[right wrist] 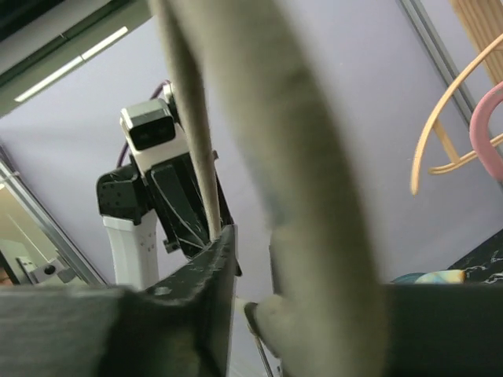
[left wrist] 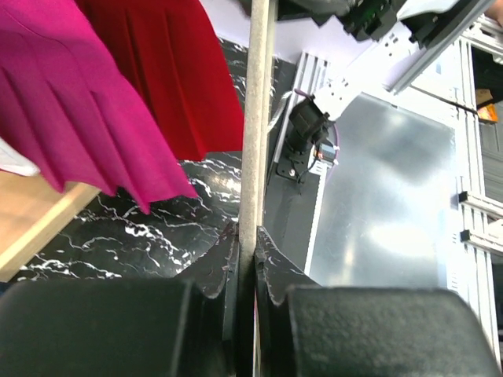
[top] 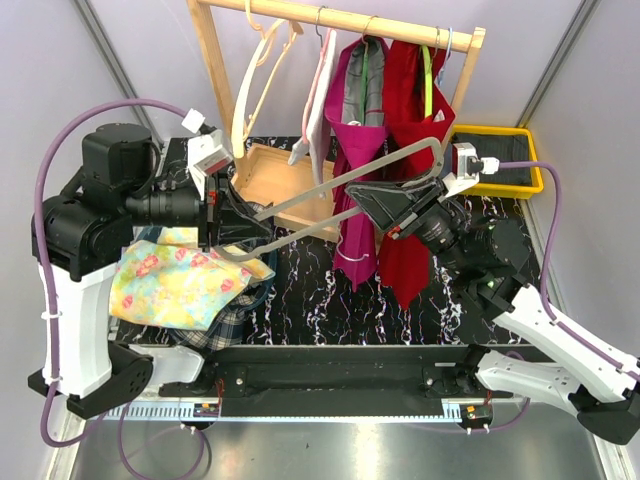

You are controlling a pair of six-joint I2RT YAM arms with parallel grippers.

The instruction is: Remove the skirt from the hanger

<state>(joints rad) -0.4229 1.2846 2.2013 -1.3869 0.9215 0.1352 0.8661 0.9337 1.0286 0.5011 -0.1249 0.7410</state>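
Left wrist: left jaws pinch hanger [left wrist: 255, 118] | right wrist: right jaws straddle it, grip unclear

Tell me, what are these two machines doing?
Two robot arms have a bare grey hanger between them, above the table. The left hand is clamped on one end; the right hand has its fingers around the other. A floral skirt lies on the table, already off the hanger.

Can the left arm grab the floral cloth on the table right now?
Probably not yet: the left claw is shut on the grey hanger. The floral cloth lies far below it, otherwise unobstructed.
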